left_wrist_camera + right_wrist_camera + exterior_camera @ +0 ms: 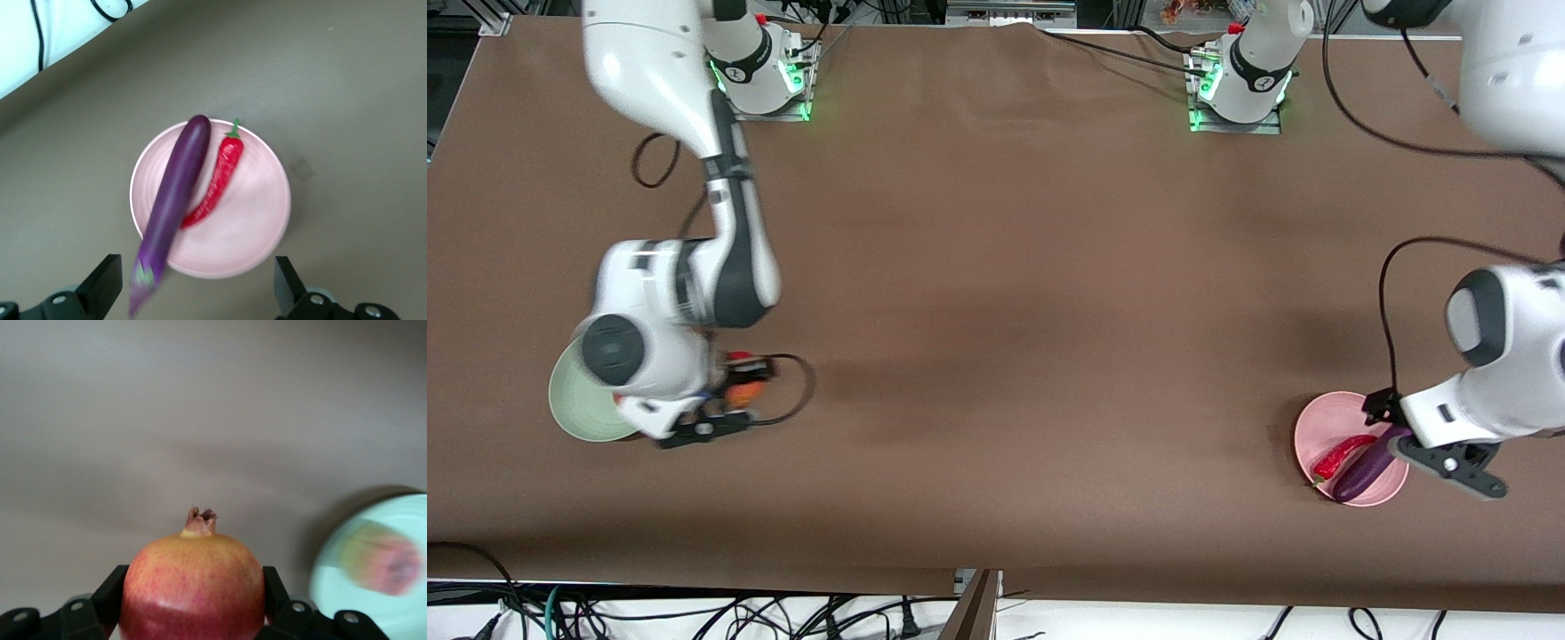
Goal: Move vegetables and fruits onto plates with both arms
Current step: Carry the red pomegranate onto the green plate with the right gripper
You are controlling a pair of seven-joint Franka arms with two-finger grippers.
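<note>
The right gripper (193, 613) pinches the red apple-like fruit (193, 587) between its fingers (110, 590), held up beside the pale green plate (333, 587), where the peach (381, 559) lies. The left gripper (197, 283) hovers over the pink plate (253, 220) with its fingers (103, 280) spread wide. The eggplant (172, 207) lies across the plate between them, its stem end overhanging the rim, the chili pepper (219, 183) just beside it

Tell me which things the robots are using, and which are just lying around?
Using:
- eggplant and chili pepper on the pink plate, under the open left gripper
- red fruit held by the right gripper
- peach on the green plate

Lying around:
- black cables past the table's edge
</note>
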